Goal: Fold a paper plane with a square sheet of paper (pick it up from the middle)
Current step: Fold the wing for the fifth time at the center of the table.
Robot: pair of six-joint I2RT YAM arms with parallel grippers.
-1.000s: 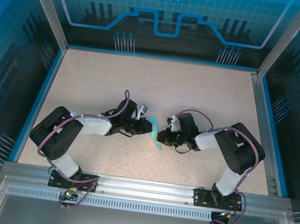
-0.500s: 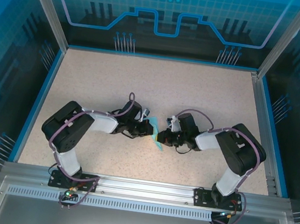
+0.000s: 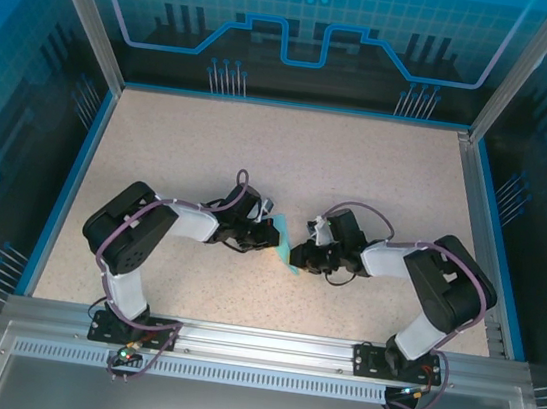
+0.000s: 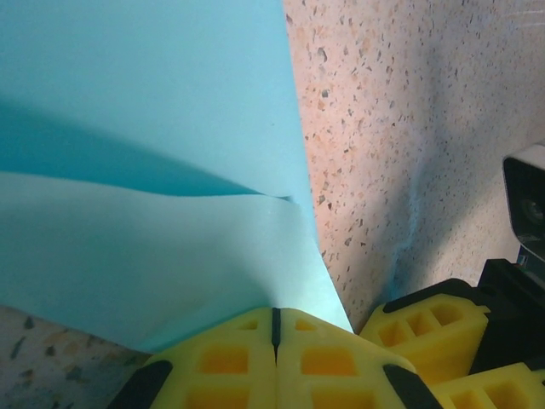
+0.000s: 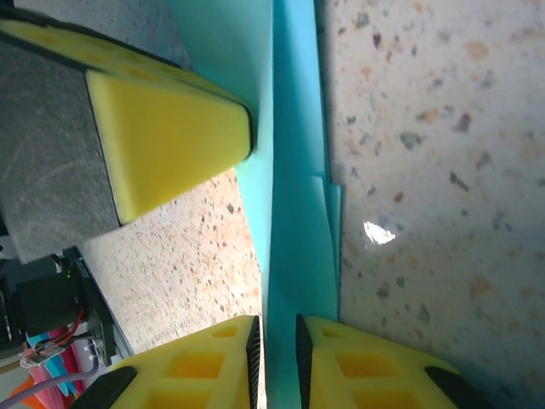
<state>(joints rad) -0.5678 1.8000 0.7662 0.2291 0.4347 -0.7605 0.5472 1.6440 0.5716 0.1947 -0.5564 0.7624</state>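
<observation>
The square sheet of paper [image 3: 288,256], light blue and folded into layers, lies with a flap raised between the two grippers at mid-table. My left gripper [image 3: 275,236] is shut on its edge; in the left wrist view the paper [image 4: 153,170] fans out from the closed pads of the left gripper [image 4: 274,313]. My right gripper [image 3: 297,254] faces it from the right. In the right wrist view the right gripper [image 5: 276,328] has its jaws a little apart, and the folded paper [image 5: 298,213] runs through the gap. The left gripper's fingers [image 5: 162,145] show beyond.
The speckled beige table [image 3: 290,156] has a blue raised border and metal posts around it. Both arms' bases sit at the near rail [image 3: 265,345]. The right gripper's fingers [image 4: 426,328] sit close beside the left gripper's.
The left gripper has closed fully on the paper while its arm drew in toward the middle. The right gripper's jaws have parted slightly around the paper.
</observation>
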